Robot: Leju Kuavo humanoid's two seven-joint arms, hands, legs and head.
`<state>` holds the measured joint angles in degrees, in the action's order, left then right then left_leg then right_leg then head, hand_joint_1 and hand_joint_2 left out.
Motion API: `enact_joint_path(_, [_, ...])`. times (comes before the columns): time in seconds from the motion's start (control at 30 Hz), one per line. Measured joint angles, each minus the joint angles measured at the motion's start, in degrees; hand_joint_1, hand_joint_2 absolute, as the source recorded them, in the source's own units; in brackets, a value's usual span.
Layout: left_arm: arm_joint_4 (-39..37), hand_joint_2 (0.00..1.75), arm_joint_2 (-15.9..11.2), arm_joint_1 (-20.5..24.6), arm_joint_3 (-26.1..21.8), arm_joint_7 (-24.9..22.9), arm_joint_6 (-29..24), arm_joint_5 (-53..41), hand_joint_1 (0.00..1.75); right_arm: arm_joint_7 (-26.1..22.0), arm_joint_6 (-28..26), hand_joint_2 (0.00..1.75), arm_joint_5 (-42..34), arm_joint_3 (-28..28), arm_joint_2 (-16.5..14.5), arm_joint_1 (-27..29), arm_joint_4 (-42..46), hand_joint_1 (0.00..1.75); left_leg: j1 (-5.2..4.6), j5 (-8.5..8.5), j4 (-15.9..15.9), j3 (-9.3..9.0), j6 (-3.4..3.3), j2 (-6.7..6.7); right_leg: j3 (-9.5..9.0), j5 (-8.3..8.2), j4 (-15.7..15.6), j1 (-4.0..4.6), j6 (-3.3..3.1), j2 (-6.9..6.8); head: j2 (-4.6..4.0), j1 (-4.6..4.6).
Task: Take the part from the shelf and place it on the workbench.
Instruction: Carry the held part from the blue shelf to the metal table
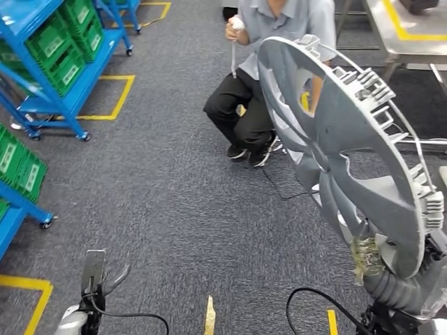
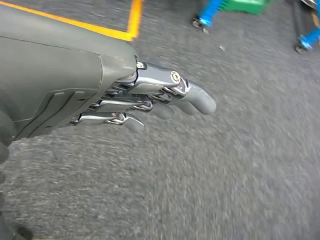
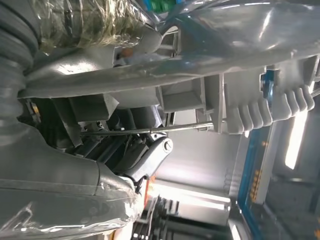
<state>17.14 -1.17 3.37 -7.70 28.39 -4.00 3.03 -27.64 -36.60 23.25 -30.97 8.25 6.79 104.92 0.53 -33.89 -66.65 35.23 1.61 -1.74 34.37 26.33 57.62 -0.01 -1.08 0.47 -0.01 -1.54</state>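
One large grey part (image 1: 348, 146), a round wheel-cover shape with spokes and ribbed clips along the rim, held up at the right of the head view, tilted, well above the grey carpet floor (image 1: 158, 181). Gripped at its lower edge by the right hand (image 1: 392, 269), thumb wrapped in clear tape and pressed against the part's face. Seen close from the right wrist: dark fingers (image 3: 147, 157) curled behind the part's inner rim (image 3: 226, 100), beside a thin wire ring, thumb on the other side.

Low at the left of the head view, the left hand (image 1: 98, 279), holding nothing, fingers straight and lying close alongside one another, hanging over the carpet. Same in the left wrist view: fingers (image 2: 162, 95) extended flat, nothing between them.

Beyond the part, a person (image 1: 263, 77) crouching on the carpet in a grey shirt and dark trousers, something white in one hand. At the far left, blue wheeled shelves (image 1: 58, 70) carrying green bins (image 1: 68, 42). Yellow tape lines (image 1: 119, 98) on the floor. At the upper right, a pale table (image 1: 406, 35) with a yellow stripe, well apart from the part. Black cable (image 1: 311, 296) looping out from the right arm, above the floor.
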Motion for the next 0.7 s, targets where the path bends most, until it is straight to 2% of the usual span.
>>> enact_joint_path(0.03, [0.0, 1.75, 0.0, -0.2, 0.2, 0.1, 0.0, -0.1, 0.00, 0.0, 0.0, 1.75, 0.0, 0.0, 0.0, 0.1, 0.0, 1.75, 0.01, -1.40, -3.7, 1.83, -0.03, 0.66, -0.01, -0.01, 0.0, 0.06, -0.10, 0.70, 0.00, -0.07])
enact_joint_path(0.07, [0.0, 1.75, 0.0, -0.3, 0.3, 0.2, 0.0, -0.2, 0.00, 0.0, -0.1, 1.75, 0.0, 0.0, 0.0, 0.3, 0.0, 1.75, 0.00, -1.81, -6.1, 3.13, -0.12, 1.01, -0.04, 0.00, 0.0, 0.14, -0.14, 1.46, 0.00, -0.10])
enact_joint_path(0.1, [0.0, 1.75, 0.0, -0.4, 0.5, 0.3, 0.1, -0.3, 0.00, 0.0, -0.1, 1.75, 0.0, 0.0, 0.1, 0.6, 0.0, 1.75, -0.01, -1.10, -6.6, 3.54, -0.27, 1.19, -0.08, 0.00, 0.1, 0.23, -0.15, 2.23, 0.01, -0.08])
enact_joint_path(0.13, [0.0, 1.75, 0.0, -0.4, 0.6, 0.5, 0.2, -0.4, 0.00, 0.0, -0.2, 1.75, 0.0, 0.0, 0.1, 0.8, 0.0, 1.75, -0.02, 0.71, -4.7, 2.87, -0.51, 1.45, -0.15, 0.00, 0.1, 0.30, -0.15, 3.01, 0.00, -0.07])
enact_joint_path(0.17, [0.0, 1.75, 0.0, -0.4, 0.7, 0.6, 0.3, -0.5, 0.00, 0.0, -0.2, 1.75, 0.0, 0.0, 0.2, 1.0, 0.0, 1.75, -0.03, 3.02, -1.3, 1.42, -0.77, 2.00, -0.24, 0.00, 0.2, 0.33, -0.14, 3.74, -0.01, -0.08])
enact_joint_path(0.23, [0.0, 1.75, -0.1, -0.3, 0.9, 0.9, 0.5, -0.6, 0.00, 0.0, -0.3, 1.75, 0.0, 0.0, 0.3, 1.1, 0.0, 1.75, 0.06, 6.13, 5.5, -1.69, -1.32, 4.51, -0.26, -0.03, 0.3, 0.27, -0.01, 5.14, -0.01, -0.04])
enact_joint_path(0.3, [0.0, 1.75, -0.2, -0.3, 1.1, 1.0, 0.6, -0.5, 0.00, 0.0, -0.5, 1.75, -0.1, 0.0, 0.3, 1.2, 0.0, 1.75, 0.02, 6.39, 8.5, -2.98, -1.54, 6.02, 0.23, -0.23, 0.4, 0.01, 0.46, 6.38, 0.00, -0.09])
enact_joint_path(0.37, [0.0, 1.75, -0.2, -0.1, 1.3, 1.0, 0.6, -0.5, 0.00, 0.0, -0.6, 1.75, -0.1, 0.0, 0.4, 1.5, 0.0, 1.75, -0.03, 6.46, 9.4, -3.19, -1.71, 5.15, 0.83, -0.45, 0.3, -0.20, 1.13, 7.20, 0.00, -0.15])
enact_joint_path(0.4, [0.0, 1.75, -0.2, 0.0, 1.3, 1.0, 0.6, -0.5, 0.00, 0.0, -0.7, 1.75, -0.1, 0.0, 0.4, 1.6, 0.0, 1.75, 0.02, 6.66, 9.7, -3.31, -1.88, 4.53, 1.20, -0.17, 0.6, -0.15, 1.42, 6.32, 0.00, -0.08])
enact_joint_path(0.47, [0.0, 1.75, -0.2, 0.1, 1.4, 1.0, 0.7, -0.5, 0.00, 0.0, -0.7, 1.75, -0.1, 0.0, 0.6, 1.5, 0.0, 1.75, 0.14, 7.01, 10.4, -3.56, -2.31, 3.09, 3.15, 2.14, 4.3, -0.01, 1.98, 2.92, 0.00, 0.13])
enact_joint_path(0.5, [0.0, 1.75, -0.2, 0.0, 1.4, 1.1, 0.8, -0.4, 0.00, 0.0, -0.7, 1.75, -0.2, 0.0, 0.7, 1.4, 0.0, 1.75, 0.04, 7.01, 10.5, -3.60, -2.42, 2.38, 4.79, 3.99, 7.7, -0.03, 2.29, 1.20, -0.01, 0.20])
enact_joint_path(0.53, [0.0, 1.75, -0.2, 0.0, 1.4, 1.1, 0.9, -0.3, 0.00, 0.0, -0.7, 1.75, -0.2, 0.0, 0.7, 1.3, 0.0, 1.75, -0.01, 6.98, 10.4, -3.59, -2.49, 1.63, 6.67, 5.78, 11.7, -0.16, 2.60, 0.44, -0.01, 0.26])
enact_joint_path(0.57, [0.0, 1.75, -0.2, -0.1, 1.4, 1.1, 1.0, -0.2, 0.00, 0.0, -0.7, 1.75, -0.3, -0.1, 0.7, 1.3, 0.0, 1.75, -0.04, 6.94, 10.4, -3.59, -2.49, 0.88, 8.19, 6.86, 14.8, -0.32, 2.85, 0.17, -0.01, 0.26])
enact_joint_path(0.6, [0.0, 1.75, -0.2, -0.1, 1.4, 1.1, 1.2, -0.1, 0.00, 0.0, -0.6, 1.75, -0.4, -0.1, 0.8, 1.3, 0.0, 1.75, -0.05, 6.88, 10.4, -3.61, -2.46, 0.14, 8.89, 6.97, 16.3, -0.48, 3.06, 0.04, -0.01, 0.26])
enact_joint_path(0.63, [0.0, 1.75, -0.2, -0.1, 1.4, 1.1, 1.3, -0.1, 0.00, 0.0, -0.6, 1.75, -0.5, -0.1, 0.9, 1.3, 0.0, 1.75, -0.04, 6.79, 10.4, -3.65, -2.37, -0.54, 8.43, 5.99, 15.5, -0.61, 3.21, -0.15, -0.01, 0.27])
enact_joint_path(0.67, [0.0, 1.75, -0.2, 0.0, 1.5, 1.1, 1.4, -0.1, 0.00, 0.0, -0.6, 1.75, -0.6, -0.1, 0.9, 1.3, 0.0, 1.75, -0.02, 6.67, 10.4, -3.76, -2.24, -1.16, 6.75, 4.21, 12.5, -0.70, 3.30, -0.61, -0.01, 0.27])
enact_joint_path(0.7, [0.0, 1.75, -0.2, 0.0, 1.6, 1.1, 1.5, 0.0, 0.00, 0.0, -0.6, 1.75, -0.7, -0.2, 1.0, 1.3, 0.0, 1.75, -0.05, 6.51, 10.3, -3.93, -2.02, -1.73, 4.44, 2.50, 8.1, -0.69, 3.33, -1.87, -0.01, 0.27])
